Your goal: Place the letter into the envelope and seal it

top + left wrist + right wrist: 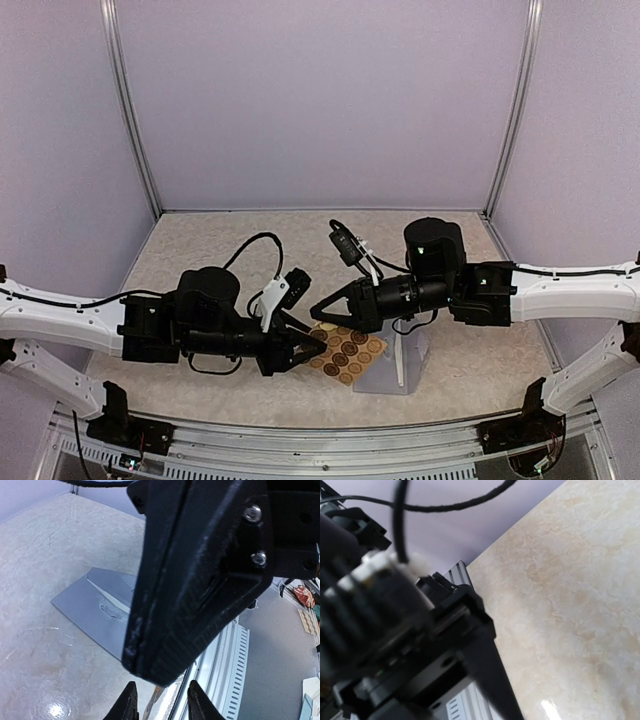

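The flat grey-lavender paper envelope (378, 378) lies on the beige marbled table top (200, 250), near its front edge and a little right of the middle, and the right arm partly covers it from above. In the left wrist view the envelope (80, 607) lies flat and a paler strip shows along its upper side; I cannot tell if this is the letter. A tan sheet of round brown stickers (345, 352) is held up in the air above the table. The left gripper (310, 352) is at the left edge of this sheet. Its two black fingertips (129, 700) stand apart with a moderate gap. A thin tan strip shows in the gap, but I cannot tell what it is or if the fingers touch it. The right gripper (318, 309) points to the left, just above the left one. Its fingers are pressed together into one black wedge and hold a corner of the sticker sheet. The right wrist view shows blurred arm parts, a black cable, the table, the wall and a metal rail.
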Motion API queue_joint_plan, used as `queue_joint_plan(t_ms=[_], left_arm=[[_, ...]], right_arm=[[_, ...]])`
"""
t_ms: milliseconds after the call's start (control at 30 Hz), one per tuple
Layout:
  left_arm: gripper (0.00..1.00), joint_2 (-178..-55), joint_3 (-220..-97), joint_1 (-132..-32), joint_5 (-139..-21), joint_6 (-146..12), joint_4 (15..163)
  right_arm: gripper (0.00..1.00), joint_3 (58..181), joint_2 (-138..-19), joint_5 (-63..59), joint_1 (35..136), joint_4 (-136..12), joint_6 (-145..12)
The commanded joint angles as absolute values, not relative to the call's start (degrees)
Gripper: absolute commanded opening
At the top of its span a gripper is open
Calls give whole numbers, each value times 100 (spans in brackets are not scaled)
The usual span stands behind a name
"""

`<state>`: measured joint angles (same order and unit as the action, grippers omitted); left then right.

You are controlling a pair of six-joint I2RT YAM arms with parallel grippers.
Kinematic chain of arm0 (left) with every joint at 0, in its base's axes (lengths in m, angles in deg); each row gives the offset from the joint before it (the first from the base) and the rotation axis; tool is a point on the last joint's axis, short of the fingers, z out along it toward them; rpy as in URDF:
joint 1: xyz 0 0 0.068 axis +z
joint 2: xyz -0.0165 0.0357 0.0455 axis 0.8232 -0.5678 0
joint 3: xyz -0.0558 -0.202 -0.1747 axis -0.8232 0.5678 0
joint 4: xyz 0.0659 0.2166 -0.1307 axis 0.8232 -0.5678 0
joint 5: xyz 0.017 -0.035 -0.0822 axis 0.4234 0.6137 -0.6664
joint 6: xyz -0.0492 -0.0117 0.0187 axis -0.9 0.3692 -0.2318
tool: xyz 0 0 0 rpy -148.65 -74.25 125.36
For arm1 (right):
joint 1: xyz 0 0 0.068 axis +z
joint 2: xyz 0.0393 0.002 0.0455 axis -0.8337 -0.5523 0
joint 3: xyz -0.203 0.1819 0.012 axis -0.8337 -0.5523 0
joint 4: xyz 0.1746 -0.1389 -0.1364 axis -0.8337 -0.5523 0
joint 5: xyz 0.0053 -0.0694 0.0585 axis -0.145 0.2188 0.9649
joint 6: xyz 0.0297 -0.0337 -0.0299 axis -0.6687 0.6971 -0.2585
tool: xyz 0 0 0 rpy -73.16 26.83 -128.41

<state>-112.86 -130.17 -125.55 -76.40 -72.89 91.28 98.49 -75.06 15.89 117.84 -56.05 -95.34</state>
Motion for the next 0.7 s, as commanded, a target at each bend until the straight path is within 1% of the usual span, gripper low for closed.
queue_joint_plan(t_ms=[0, 133, 200, 233, 267, 400, 433, 500, 533, 567, 600, 633, 667], left_arm=[[28, -11327, -13152, -12565, -7821, -7212, 9353], [28, -11299, -13044, -12554, -7833, -7300, 9474], [34, -11296, -13010, -12554, -7798, -7328, 9529], [34, -11296, -13009, -12546, -7796, -7337, 9551], [31, -11303, -13008, -12544, -7796, -7339, 9571], [5, -11372, -13038, -12532, -7626, -7362, 9531], [0, -11395, -13054, -12517, -7565, -7383, 9486], [0, -11410, -13065, -12453, -7556, -7416, 9413], [0, -11404, -13058, -12417, -7630, -7418, 9409], [0, -11373, -13061, -12351, -7757, -7424, 9410], [0, -11347, -13065, -12268, -7904, -7433, 9398], [0, -11322, -13068, -12169, -8071, -7435, 9370], [0, -11291, -13082, -12039, -8276, -7429, 9334]], right_arm=[[0, 9935, -7398, 1594, 11758, -5634, -9541], [0, 9951, -7416, 1610, 11757, -5636, -9541], [0, 9959, -7449, 1676, 11756, -5613, -9549], [0, 9969, -7464, 1694, 11756, -5608, -9550], [0, 9984, -7472, 1696, 11758, -5612, -9547], [0, 9988, -7450, 1649, 11757, -5641, -9542], [0, 9983, -7429, 1628, 11759, -5649, -9533], [0, 9965, -7345, 1511, 11756, -5687, -9502], [3, 9954, -7289, 1418, 11752, -5724, -9485], [17, 9936, -7215, 1324, 11747, -5779, -9447], [27, 9927, -7135, 1210, 11741, -5856, -9413], [37, 9923, -7046, 1103, 11724, -5939, -9383], [44, 9914, -6955, 1000, 11687, -6035, -9352]])
